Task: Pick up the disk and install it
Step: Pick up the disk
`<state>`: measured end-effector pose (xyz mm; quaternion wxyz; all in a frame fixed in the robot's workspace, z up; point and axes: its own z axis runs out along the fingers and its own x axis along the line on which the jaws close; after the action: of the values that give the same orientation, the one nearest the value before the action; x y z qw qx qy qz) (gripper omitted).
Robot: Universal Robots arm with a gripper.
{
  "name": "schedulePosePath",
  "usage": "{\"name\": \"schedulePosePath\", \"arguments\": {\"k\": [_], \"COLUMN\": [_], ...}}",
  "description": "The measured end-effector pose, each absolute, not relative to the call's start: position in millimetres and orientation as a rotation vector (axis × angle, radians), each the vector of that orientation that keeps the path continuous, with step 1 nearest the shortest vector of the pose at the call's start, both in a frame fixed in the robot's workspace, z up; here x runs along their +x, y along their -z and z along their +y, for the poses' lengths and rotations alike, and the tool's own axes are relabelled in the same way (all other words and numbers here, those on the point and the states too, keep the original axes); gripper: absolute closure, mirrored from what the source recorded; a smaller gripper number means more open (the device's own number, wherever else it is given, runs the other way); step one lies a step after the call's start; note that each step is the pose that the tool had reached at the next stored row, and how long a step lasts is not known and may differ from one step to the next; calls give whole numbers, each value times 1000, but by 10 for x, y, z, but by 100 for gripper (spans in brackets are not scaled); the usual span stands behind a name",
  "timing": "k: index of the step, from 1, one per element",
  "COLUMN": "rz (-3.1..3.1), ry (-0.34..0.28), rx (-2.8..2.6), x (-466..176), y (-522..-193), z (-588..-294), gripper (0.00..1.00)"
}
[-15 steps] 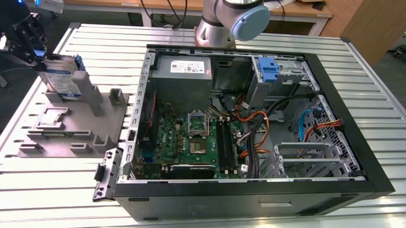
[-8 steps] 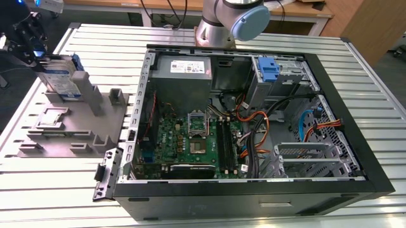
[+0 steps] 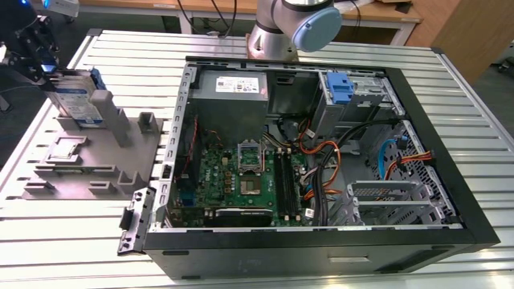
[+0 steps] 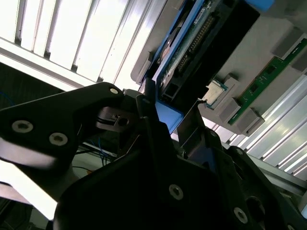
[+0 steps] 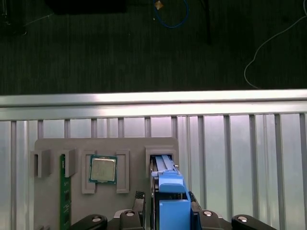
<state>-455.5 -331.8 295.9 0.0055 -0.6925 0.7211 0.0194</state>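
Slatted table point(image 5: 240, 143); first wrist view: hand point(image 5: 169, 211) astride disk point(image 5: 168, 182).

Disk point(image 5: 170, 201) cut by first wrist view's edge; arm point(image 3: 297, 27) cropped.

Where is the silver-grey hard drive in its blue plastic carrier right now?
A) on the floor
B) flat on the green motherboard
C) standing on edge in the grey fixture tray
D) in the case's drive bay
C: the silver-grey hard drive stands on edge in the grey fixture tray, on the exterior view's left of the open black computer case.
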Motion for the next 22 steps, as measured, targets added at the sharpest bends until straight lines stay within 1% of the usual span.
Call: {"name": "schedulePosePath", "arguments": {"k": [14, 16, 17, 22], "rz": [2258, 2257, 2257, 2257], "ry": [-60, -60, -60, -60], "rx": [-2168, -2168, -2168, -2168], "x": [-4584, -4584, -4584, -4584], "y": [-2944, -2943, -2943, -2943], "z": [-3318, -3318, -3318, -3318], "gripper": [55, 56, 64, 64]}}
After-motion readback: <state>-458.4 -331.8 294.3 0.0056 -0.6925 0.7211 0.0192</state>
